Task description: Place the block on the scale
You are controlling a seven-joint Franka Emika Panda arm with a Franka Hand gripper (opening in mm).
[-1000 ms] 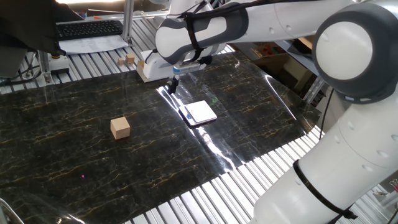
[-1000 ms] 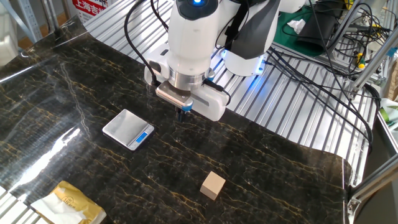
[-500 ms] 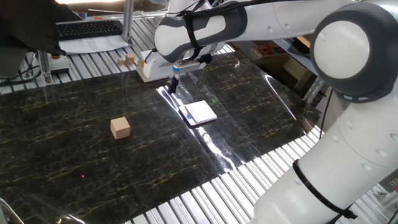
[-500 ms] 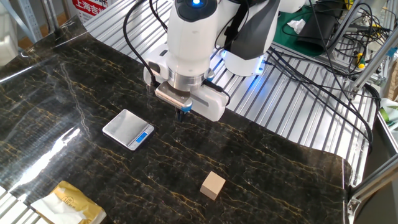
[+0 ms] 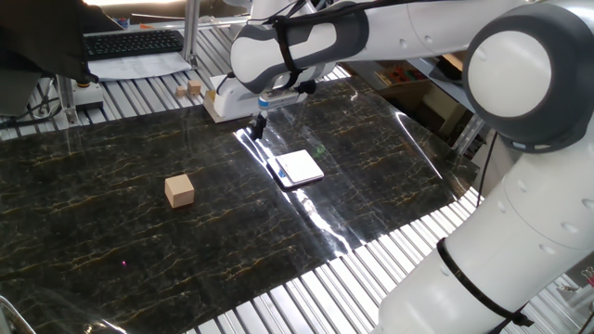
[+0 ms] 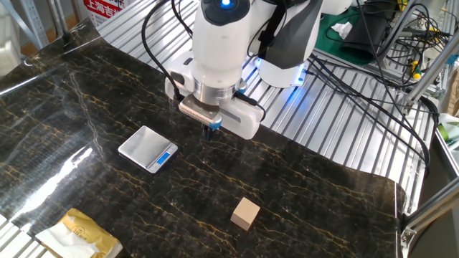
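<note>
The block (image 5: 179,190), a small tan wooden cube, rests alone on the dark marbled mat, well to the left of the scale; it also shows in the other fixed view (image 6: 246,213) near the front. The scale (image 5: 299,168) lies flat with a shiny plate, and its blue mark faces the camera in the other view (image 6: 148,149). My gripper (image 5: 259,126) hangs above the mat just behind the scale, fingers together and holding nothing. In the other fixed view the gripper (image 6: 210,130) sits to the right of the scale and far from the block.
A tan box with yellow material (image 6: 79,233) lies at the mat's near corner. A tiny wooden block (image 5: 193,90) sits past the mat's far edge, by a keyboard (image 5: 135,42). Cables (image 6: 373,79) trail over the ribbed metal table.
</note>
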